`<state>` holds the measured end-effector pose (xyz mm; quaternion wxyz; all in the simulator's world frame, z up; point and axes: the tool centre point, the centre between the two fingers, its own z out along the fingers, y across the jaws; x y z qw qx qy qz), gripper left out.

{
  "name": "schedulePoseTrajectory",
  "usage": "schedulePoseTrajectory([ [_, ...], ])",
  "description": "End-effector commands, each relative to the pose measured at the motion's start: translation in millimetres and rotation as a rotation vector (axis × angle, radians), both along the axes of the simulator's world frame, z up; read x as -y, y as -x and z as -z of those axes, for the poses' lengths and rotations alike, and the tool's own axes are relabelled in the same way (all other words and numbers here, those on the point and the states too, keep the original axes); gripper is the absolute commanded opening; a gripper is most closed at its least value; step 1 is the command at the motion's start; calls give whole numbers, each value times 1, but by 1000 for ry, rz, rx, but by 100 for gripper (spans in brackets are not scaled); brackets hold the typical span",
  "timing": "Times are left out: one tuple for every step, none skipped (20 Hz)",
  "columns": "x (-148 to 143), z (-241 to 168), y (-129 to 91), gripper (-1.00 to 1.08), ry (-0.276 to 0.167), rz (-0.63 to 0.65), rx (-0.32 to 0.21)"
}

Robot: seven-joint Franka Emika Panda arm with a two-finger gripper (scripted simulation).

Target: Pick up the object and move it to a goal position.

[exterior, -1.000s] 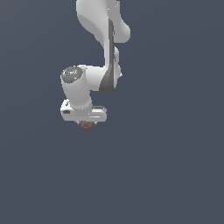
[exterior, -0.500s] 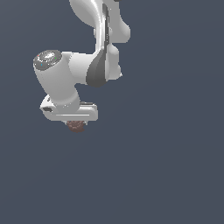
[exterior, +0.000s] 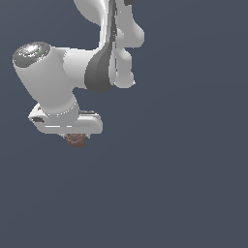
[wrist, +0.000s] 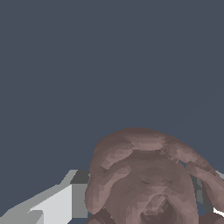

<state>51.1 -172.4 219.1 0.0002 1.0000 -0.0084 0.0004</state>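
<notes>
Exterior view: the white arm (exterior: 104, 58) enters from the upper edge and bends toward the exterior view's left; its large rounded wrist housing, with a grey cap on top, fills the upper left quarter; a dark grey band marks the joint between that housing and the link above it.

The hand (exterior: 75, 138) hangs beneath the wrist housing, its flat white body lying roughly level; the fingers themselves are almost wholly hidden under that body in this view, so their gap cannot be read here.

The object (exterior: 76, 140), a small reddish-brown lump with a bumpy, mottled surface, sits directly under the hand's body and touches it; only its lower part shows below the white casing; it is far smaller than the hand.

Wrist view: the object (wrist: 146, 179) fills the lower half of the picture, ridged and lumpy, very close to the camera; a white and grey finger (wrist: 65, 203) lies against one flank of it; on the opposite flank a sliver of grey and white hardware shows at the picture's edge, partly covered by the lump; the hand is judged to be pinching the object between its fingers.

Surroundings: a plain dark blue-grey field in both views; no surface edge or contact shadow can be made out beneath the object.
</notes>
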Motion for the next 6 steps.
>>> schedulePoseTrajectory([
  [2,-4,-3,-100,0,0,-1],
  [2,-5,-4,-100,0,0,-1],
  [2,-6,-4,-100,0,0,-1],
  [3,-6,-5,-100,0,0,-1],
  [3,-6,-5,-100,0,0,-1],
  [3,-6,-5,-100,0,0,-1],
])
